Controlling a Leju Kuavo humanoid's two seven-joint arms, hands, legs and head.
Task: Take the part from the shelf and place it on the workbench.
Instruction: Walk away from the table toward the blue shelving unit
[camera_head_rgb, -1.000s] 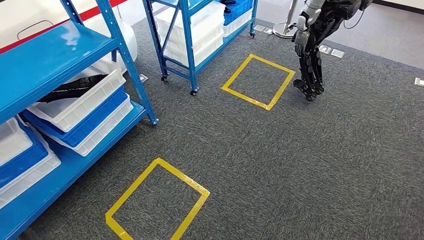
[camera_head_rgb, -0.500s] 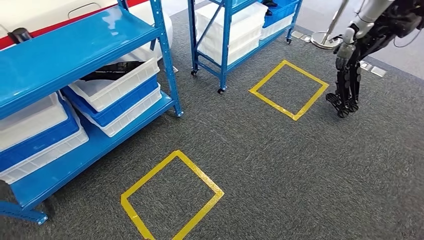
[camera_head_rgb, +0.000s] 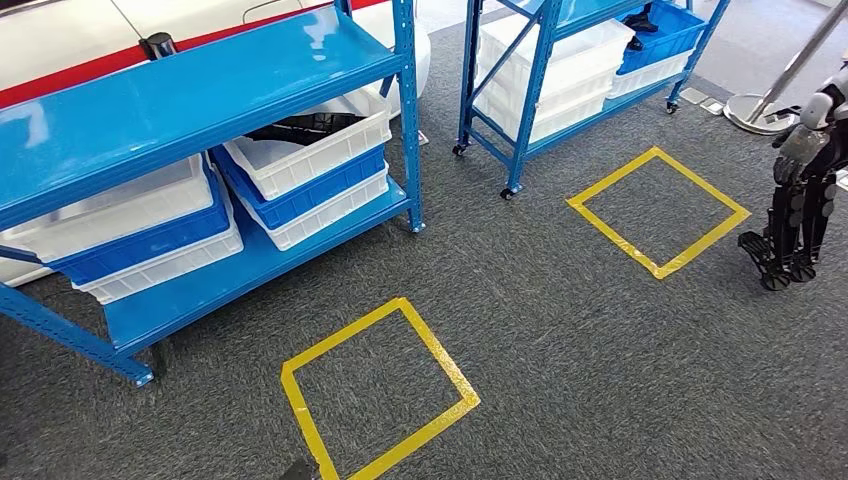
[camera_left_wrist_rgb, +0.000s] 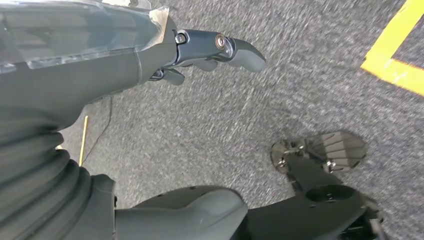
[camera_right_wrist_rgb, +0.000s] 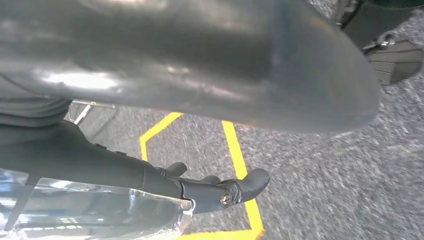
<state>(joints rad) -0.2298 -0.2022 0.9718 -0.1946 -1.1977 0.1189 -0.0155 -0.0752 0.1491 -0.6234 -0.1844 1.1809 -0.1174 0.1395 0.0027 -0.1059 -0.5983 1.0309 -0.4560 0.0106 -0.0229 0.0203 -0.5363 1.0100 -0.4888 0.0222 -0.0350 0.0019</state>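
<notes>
Floor: I am viewing grey carpet (camera_head_rgb: 600, 350) before the blue shelf (camera_head_rgb: 200, 100).
Hands: left hand (camera_left_wrist_rgb: 210, 50) and right hand (camera_right_wrist_rgb: 215, 187) are hanging, fingers loosely extended, holding nothing.
Risk: I judge walking sway could be clipping the shelf post.

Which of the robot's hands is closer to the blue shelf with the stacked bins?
Left, probably. The blue shelf stands to the robot's left in the head view; the left hand hangs empty on that side, the right hand on the far side.

Blue shelf (camera_head_rgb: 200, 95) holds stacked bins (camera_head_rgb: 310, 180); carpet (camera_head_rgb: 560, 360) bears yellow tape squares (camera_head_rgb: 375, 395).
</notes>
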